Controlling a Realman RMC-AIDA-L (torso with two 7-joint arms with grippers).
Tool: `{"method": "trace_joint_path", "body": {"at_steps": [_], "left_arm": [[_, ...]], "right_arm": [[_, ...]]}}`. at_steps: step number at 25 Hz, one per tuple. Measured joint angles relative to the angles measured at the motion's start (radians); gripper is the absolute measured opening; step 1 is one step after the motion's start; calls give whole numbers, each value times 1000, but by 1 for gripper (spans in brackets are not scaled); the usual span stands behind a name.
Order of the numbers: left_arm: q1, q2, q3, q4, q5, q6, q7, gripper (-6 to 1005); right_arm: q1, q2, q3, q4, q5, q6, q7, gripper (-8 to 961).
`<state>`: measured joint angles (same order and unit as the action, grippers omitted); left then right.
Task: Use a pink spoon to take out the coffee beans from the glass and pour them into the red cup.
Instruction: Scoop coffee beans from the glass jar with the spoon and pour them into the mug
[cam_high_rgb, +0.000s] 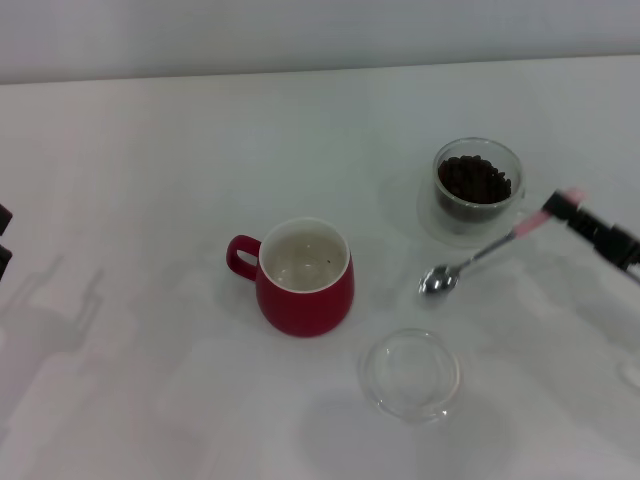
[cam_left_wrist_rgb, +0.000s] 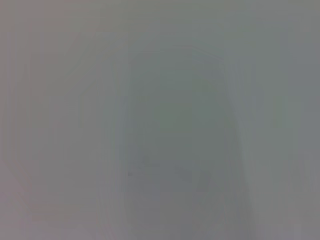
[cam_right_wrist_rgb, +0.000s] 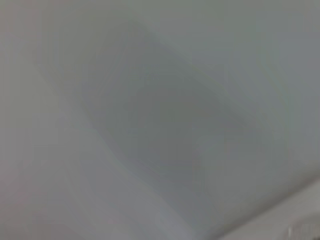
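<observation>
Our right gripper (cam_high_rgb: 568, 208), fingers closed on the pale pink-handled metal spoon (cam_high_rgb: 480, 256), angles its bowl low beside the clear bean-filled glass (cam_high_rgb: 477, 190) on the white counter (cam_high_rgb: 150, 160), ready for scooping.

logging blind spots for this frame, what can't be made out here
- Right gripper: head view, cut off by the right edge; its hold on the pink spoon looks closed.
- Left gripper: head view, only a dark sliver at the left edge.
- Both wrist views: blurred grey, nothing recognisable.
- Red cup: specks inside too small to identify.
</observation>
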<state>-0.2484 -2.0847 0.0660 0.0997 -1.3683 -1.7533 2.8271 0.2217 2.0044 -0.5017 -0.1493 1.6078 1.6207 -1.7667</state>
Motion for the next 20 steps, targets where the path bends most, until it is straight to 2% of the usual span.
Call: {"method": "trace_joint_path", "body": {"at_steps": [11, 20], "left_arm": [[10, -2, 3, 0, 0, -16, 0, 520], [12, 0, 6, 0, 2, -45, 0, 520]], "right_arm": [[56, -3, 72, -153, 16, -5, 53, 144], [120, -5, 74, -204, 9, -77, 2, 144]]}}
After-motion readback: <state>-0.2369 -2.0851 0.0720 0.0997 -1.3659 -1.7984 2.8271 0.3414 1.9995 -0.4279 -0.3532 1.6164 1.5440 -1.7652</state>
